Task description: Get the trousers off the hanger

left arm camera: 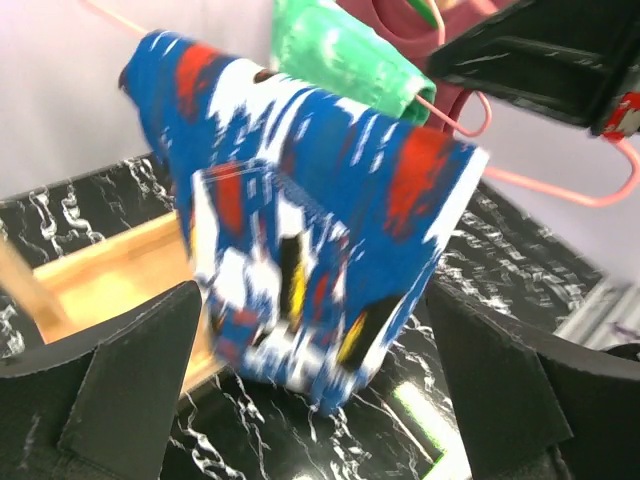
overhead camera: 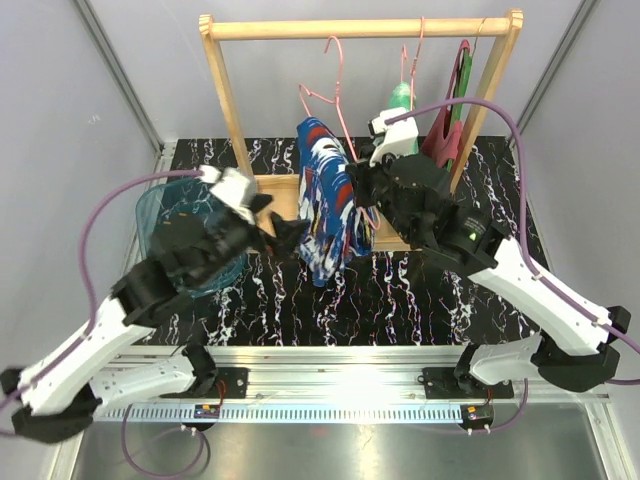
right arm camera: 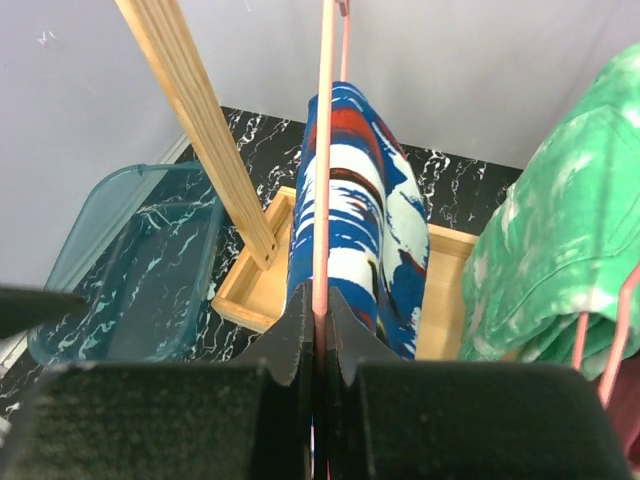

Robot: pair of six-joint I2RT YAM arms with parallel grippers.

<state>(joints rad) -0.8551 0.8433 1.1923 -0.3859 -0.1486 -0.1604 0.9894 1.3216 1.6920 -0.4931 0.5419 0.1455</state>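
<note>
Judged barely begun: neither pair freed, both draped over hangers on the rack. At far left, a translucent teal plastic bin on the black white-veined tabletop. Next to it, the left gripper, spread wide and holding nothing, aimed at the dark blue folded trousers with red and white patches; in the left wrist view, framing the lower folded edge of that cloth between its two black fingers, close but apparently not touching. Centre: those blue trousers hanging folded over the bar of a thin pink wire hanger, above the light wooden tray base of the tall wooden clothes rack. Just right of the cloth, the right gripper, pinched tight on the hanger's wire, with the trousers directly ahead of and beyond its fingertips. Cannot tell whether the hook sits on the rail or hangs free. Further right, the bright green white-mottled trousers on a second hanger, untouched, then a plain maroon garment near the right post. Left to do, by this reading: closing the left gripper on the blue cloth, drawing it off the wire, then the same for the green pair.
</note>
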